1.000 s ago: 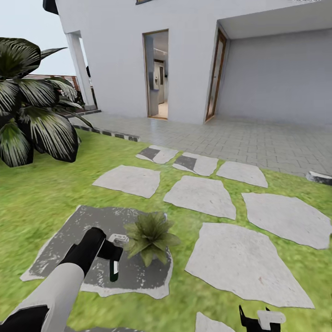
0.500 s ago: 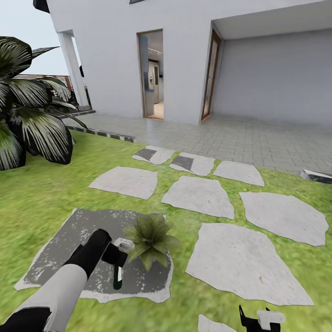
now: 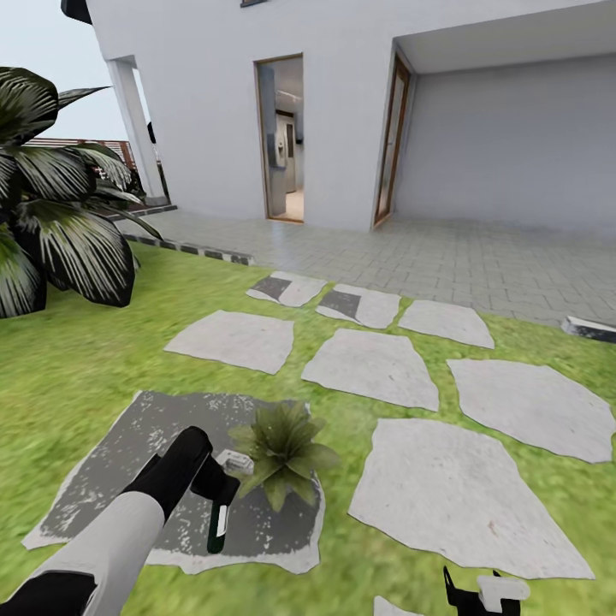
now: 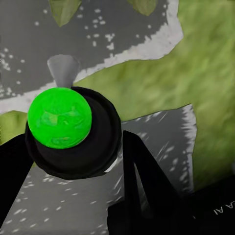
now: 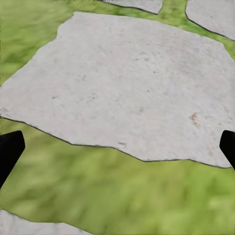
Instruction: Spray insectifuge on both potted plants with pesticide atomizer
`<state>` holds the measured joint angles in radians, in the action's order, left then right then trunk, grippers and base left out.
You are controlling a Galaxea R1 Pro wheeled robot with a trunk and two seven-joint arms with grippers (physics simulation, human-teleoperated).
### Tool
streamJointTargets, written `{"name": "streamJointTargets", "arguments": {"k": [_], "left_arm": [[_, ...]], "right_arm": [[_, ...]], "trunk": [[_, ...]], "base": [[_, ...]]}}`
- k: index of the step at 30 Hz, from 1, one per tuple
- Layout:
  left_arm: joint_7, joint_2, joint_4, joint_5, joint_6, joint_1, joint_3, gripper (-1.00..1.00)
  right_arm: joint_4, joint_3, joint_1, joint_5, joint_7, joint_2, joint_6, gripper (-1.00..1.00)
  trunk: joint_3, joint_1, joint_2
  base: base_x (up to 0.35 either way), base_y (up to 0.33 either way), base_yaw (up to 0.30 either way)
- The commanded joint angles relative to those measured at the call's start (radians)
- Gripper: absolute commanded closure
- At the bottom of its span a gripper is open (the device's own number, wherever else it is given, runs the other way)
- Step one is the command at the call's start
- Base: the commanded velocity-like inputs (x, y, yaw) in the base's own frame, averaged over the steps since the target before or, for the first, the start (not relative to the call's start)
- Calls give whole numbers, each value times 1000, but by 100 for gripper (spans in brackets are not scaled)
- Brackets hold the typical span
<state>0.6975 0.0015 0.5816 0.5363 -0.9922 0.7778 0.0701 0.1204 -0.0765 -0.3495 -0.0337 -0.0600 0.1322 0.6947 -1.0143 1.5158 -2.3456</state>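
**Atomizer held beside the first plant**

Nearest, at the bottom of the head view, the right gripper (image 3: 479, 590) is seen low over the lawn (image 3: 77, 359); in the right wrist view its fingertips (image 5: 10, 149) stand wide apart with nothing between them, above a pale stepping stone (image 5: 132, 88).

A little further, the left gripper (image 3: 218, 488) is clamped on the pesticide atomizer (image 3: 216, 529), which hangs downward over a dark-stained stone (image 3: 111, 462). In the left wrist view a bright green round face on a black body (image 4: 66, 129) is seen – its grey nozzle can be made out just above the green face.

Just beside it stands a potted plant (image 3: 282, 449); its pot is hidden under the leaves.

The spraying step is judged to be in hand. Next, the nozzle should be aimed at the rosette – then the second plant must be found.

Far behind are a big striped-leaf bush (image 3: 51, 205) and the house doorway (image 3: 281, 141)
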Motion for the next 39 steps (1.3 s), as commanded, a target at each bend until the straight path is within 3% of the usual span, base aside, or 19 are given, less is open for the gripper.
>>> {"name": "streamJointTargets", "arguments": {"k": [1, 10, 15, 39], "left_arm": [[10, 0, 1, 10, -2, -1, 2, 100], [10, -3, -3, 10, -3, -2, 3, 100], [10, -4, -68, 11, -2, -2, 4, 100], [10, 1, -144, 13, 4, 0, 0, 100]], "right_arm": [[-1, -8, 0, -4, 2, 0, 3, -100], [-1, -6, 0, -5, 2, 0, 3, -100], [-1, -6, 0, -5, 2, 0, 3, -100], [-2, -6, 0, -5, 2, 0, 3, -100]], "trunk": [[-1, 0, 0], [-1, 0, 0], [-1, 0, 0], [-1, 0, 0]], "base": [[21, 11, 0], [4, 2, 0], [189, 0, 0], [24, 1, 0]]}}
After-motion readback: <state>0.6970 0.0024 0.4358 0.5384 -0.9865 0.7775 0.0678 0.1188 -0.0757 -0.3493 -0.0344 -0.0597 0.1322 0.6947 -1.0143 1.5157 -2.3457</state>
